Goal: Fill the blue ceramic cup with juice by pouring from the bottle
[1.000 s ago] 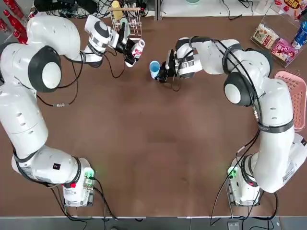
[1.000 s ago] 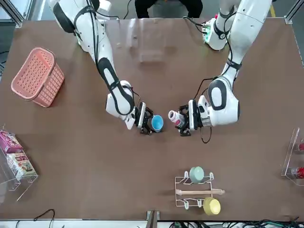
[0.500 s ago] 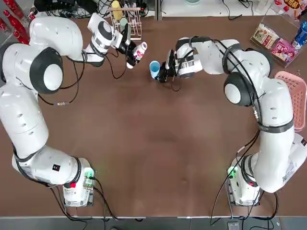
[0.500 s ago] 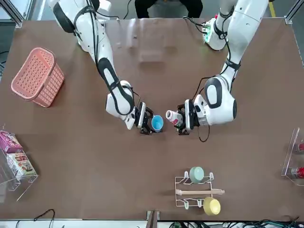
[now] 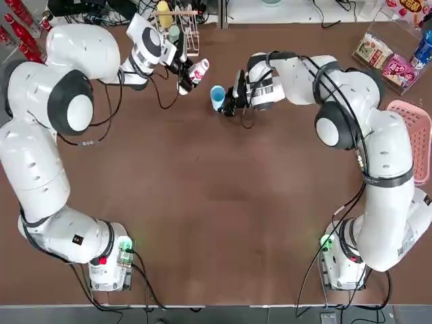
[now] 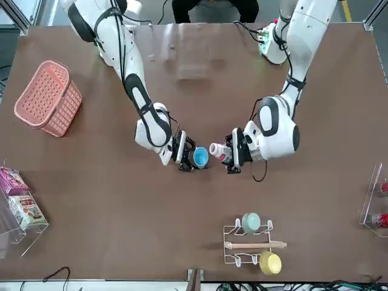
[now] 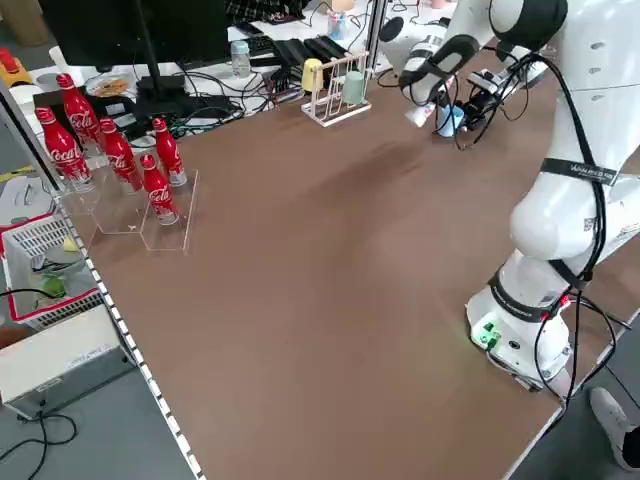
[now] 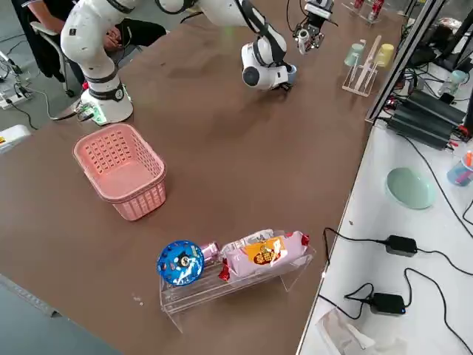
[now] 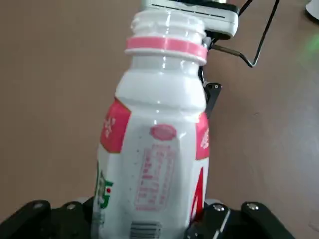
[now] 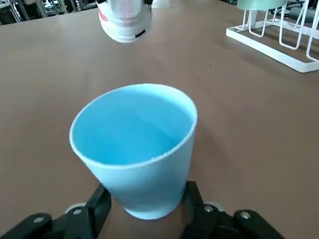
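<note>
The bottle (image 5: 196, 70), white with a red-and-white label, is tipped sideways in the air with my left gripper (image 5: 184, 74) shut on its body. Its neck end (image 6: 214, 149) points toward the blue ceramic cup (image 5: 217, 96), a short gap away. The left wrist view shows the bottle (image 9: 158, 149) held between the fingers. The cup (image 6: 200, 157) is held upright above the table with my right gripper (image 6: 185, 155) shut around its lower part. In the right wrist view the cup (image 10: 133, 144) has a pale blue inside, with the bottle (image 10: 124, 19) hanging beyond its rim.
A white wire rack (image 5: 181, 32) with a mint-green cup (image 6: 251, 222) and a yellow cup (image 6: 270, 262) stands just behind the bottle. A pink basket (image 5: 417, 135) and a clear snack tray (image 5: 388, 57) sit on the right, red cola bottles (image 7: 120, 160) on the left.
My left gripper has carried the tilted bottle a little closer to the cup. The right gripper and the cup have stayed put.
</note>
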{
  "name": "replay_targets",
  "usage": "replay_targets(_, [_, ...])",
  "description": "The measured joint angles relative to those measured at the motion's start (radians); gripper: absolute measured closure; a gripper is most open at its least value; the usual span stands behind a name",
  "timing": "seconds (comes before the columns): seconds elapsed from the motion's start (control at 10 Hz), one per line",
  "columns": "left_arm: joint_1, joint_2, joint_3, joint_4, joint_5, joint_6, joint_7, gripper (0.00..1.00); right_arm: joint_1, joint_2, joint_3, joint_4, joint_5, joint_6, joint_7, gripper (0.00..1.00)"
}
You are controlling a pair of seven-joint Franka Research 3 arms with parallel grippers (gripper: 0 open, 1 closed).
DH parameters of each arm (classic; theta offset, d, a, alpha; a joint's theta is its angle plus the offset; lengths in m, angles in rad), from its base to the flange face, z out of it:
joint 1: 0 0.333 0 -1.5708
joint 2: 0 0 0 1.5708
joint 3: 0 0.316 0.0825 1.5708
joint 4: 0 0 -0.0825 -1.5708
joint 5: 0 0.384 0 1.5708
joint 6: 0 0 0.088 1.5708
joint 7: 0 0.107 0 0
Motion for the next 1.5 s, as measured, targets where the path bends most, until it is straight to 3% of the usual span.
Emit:
replay_targets(0.6, [-0.113,0.000,0.104,0.000,0.049,0.017,-0.010,0.51,-0.001,0.000,0.000,0.000,0.001,0.000,0.000,0.33])
replay_targets(1.1, [-0.268,0.002,0.243,0.006,0.065,0.043,-0.048,0.51,-0.001,0.000,0.000,0.000,0.001,0.000,0.000,0.33])
replay_targets(1.5, [-0.307,0.007,0.303,0.007,0.099,0.043,-0.051,0.51,-0.002,0.000,0.000,0.000,0.001,0.000,0.000,0.33])
